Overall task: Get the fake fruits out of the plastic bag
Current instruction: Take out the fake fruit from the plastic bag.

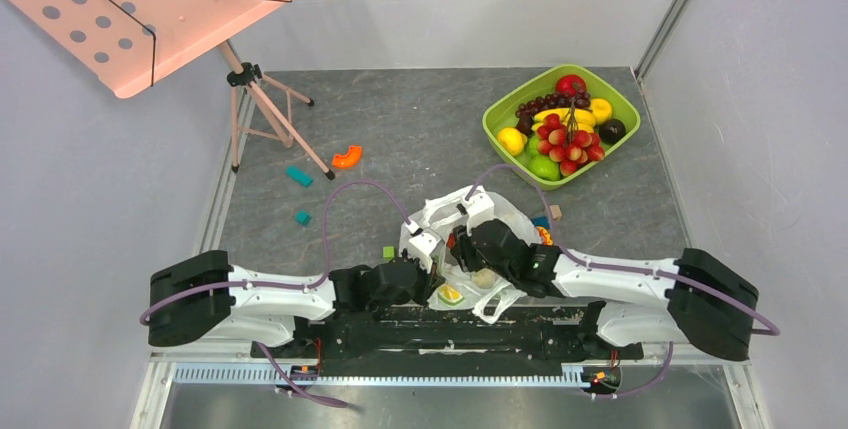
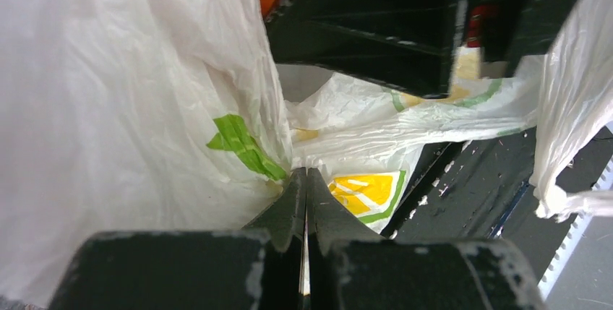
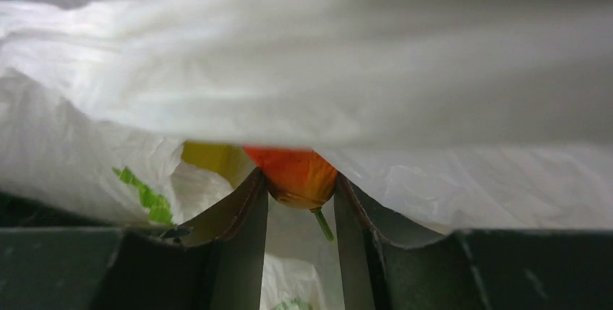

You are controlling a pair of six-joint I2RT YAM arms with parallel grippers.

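working inside the plastic bag (image 1: 512, 219), crumpled at the near edge of the grey table (image 1: 420, 139) and only a small gap from the green tray (image 1: 497, 114) at the far right. with the left gripper (image 2: 306, 198): pressed together on a fold of the bag's film just beside a printed green leaf (image 2: 242, 144), propping the mouth up. with the right gripper (image 3: 298, 198): reaching in under a sagging sheet of film and pinching an orange-red fake fruit (image 3: 295, 173), touched on both sides, with a thin green stem (image 3: 323, 225) dangling below. cannot judge the depth of the pinch, seeing only the fruit's lower end. from above, also spotting a pale round piece (image 1: 484, 277) at the near side of the bag; inside or on top, impossible to say. expect a light, hard, glossy shell: easy to lift, quick to squirt out of a shallow grip. best taken across the widest part of the body, never by the stem. expect thin, soft, slippery film too, apt to drape over the gripper and drag along with the fruit; best held taut near the rim while drawing the fruit out slowly and level, ready to stop at any snag.
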